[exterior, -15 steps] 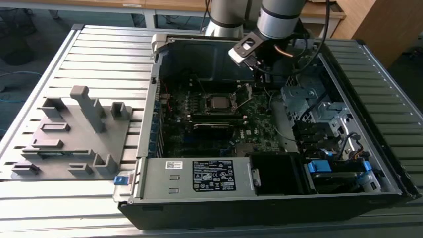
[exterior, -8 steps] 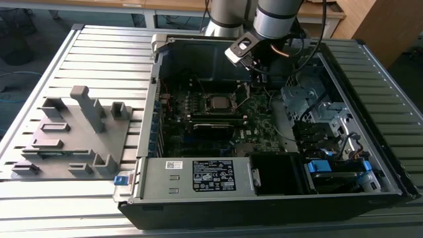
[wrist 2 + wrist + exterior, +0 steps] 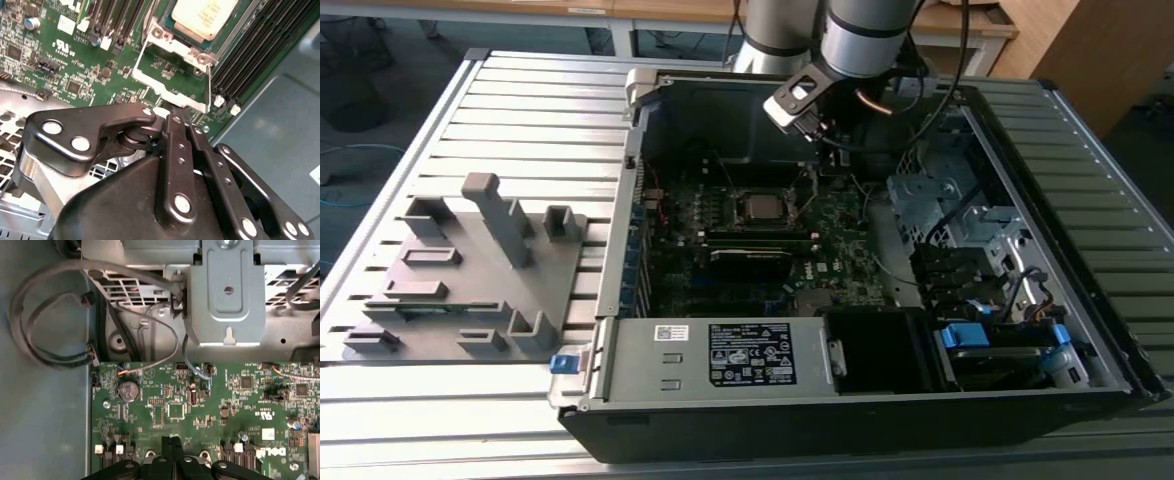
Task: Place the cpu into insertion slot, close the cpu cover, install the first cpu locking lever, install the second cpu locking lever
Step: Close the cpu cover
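Observation:
The cpu [image 3: 205, 17] lies flat in the insertion slot [image 3: 172, 22], its pale metal top facing up; in the exterior view the cpu [image 3: 758, 207] sits mid-board inside the open computer case. The cpu cover [image 3: 150, 82], a silvery frame with a square cut-out, is swung open and tilts up from the socket's edge. My gripper [image 3: 171, 119] is shut, fingers pressed together, with the tip right at the cover's free edge. I cannot tell whether they touch. Over the green motherboard [image 3: 200, 405] the shut gripper [image 3: 172, 452] points down. My gripper [image 3: 838, 150] hangs above the board beside the socket.
Long black memory slots [image 3: 250, 55] flank the socket on both sides. A grey drive bracket [image 3: 227, 295] and looping cables [image 3: 50, 315] sit past the board's edge. A power supply [image 3: 720, 355] fills the case front. A grey fixture plate [image 3: 467, 270] lies at the exterior view's left.

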`<action>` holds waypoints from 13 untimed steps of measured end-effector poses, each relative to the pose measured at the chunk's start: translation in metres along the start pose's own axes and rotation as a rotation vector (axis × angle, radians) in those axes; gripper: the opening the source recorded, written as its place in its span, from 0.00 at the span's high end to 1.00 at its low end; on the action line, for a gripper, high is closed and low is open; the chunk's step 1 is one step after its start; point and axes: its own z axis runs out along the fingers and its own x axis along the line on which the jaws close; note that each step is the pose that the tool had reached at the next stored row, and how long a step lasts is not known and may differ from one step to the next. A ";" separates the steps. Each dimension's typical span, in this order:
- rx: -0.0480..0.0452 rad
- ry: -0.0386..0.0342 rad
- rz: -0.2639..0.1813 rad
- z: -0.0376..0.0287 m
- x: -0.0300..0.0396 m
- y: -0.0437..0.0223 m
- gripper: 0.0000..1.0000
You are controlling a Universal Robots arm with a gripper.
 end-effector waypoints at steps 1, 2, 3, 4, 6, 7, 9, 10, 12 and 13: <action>-0.0009 0.0000 0.000 -0.0001 0.0000 -0.0018 0.90; -0.0019 -0.0001 0.000 -0.0001 -0.0001 -0.0039 0.90; -0.0032 0.0000 0.000 -0.0001 -0.0001 -0.0060 0.90; -0.0049 0.0000 0.000 -0.0002 -0.0002 -0.0085 0.90; -0.0089 0.0001 0.000 -0.0003 -0.0003 -0.0136 0.90; -0.0109 0.0002 0.000 -0.0003 -0.0004 -0.0161 0.90; -0.0135 0.0004 0.000 -0.0004 -0.0004 -0.0201 0.90; -0.0140 0.0004 0.000 -0.0004 -0.0004 -0.0217 0.90; -0.0153 0.0005 0.000 -0.0004 -0.0005 -0.0254 0.90; -0.0159 0.0003 0.000 -0.0006 -0.0006 -0.0276 0.90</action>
